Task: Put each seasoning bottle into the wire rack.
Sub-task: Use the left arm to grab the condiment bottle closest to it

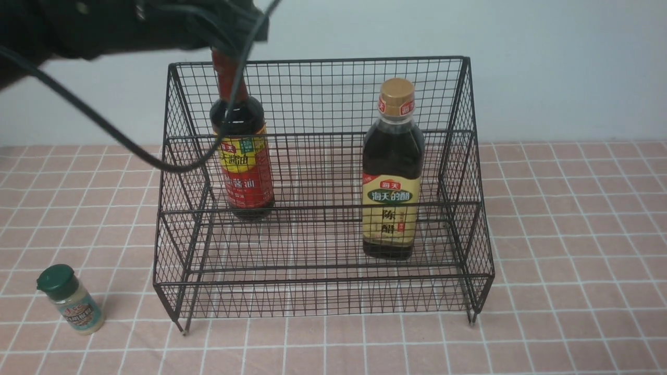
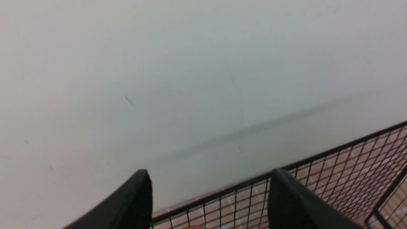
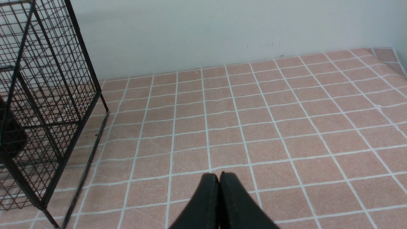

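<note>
The wire rack (image 1: 318,61) stands mid-way along the worktop (image 1: 573,260) near its far edge, with the red-necked bottle (image 1: 245,161) on its upper tier and the gold-capped bottle (image 1: 392,172) on its lower. The green-capped shaker (image 1: 70,299) stands outside, toward the front-left corner. The left gripper (image 2: 210,173) gapes wide above the rack, gripping nothing; the right gripper (image 3: 219,175) is pressed together, empty, over the worktop beside it.

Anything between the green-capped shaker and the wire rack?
Nothing. In the front view, only bare pink-tiled tabletop separates the green-capped shaker from the wire rack; the shaker stands outside it, off its left front corner.
</note>
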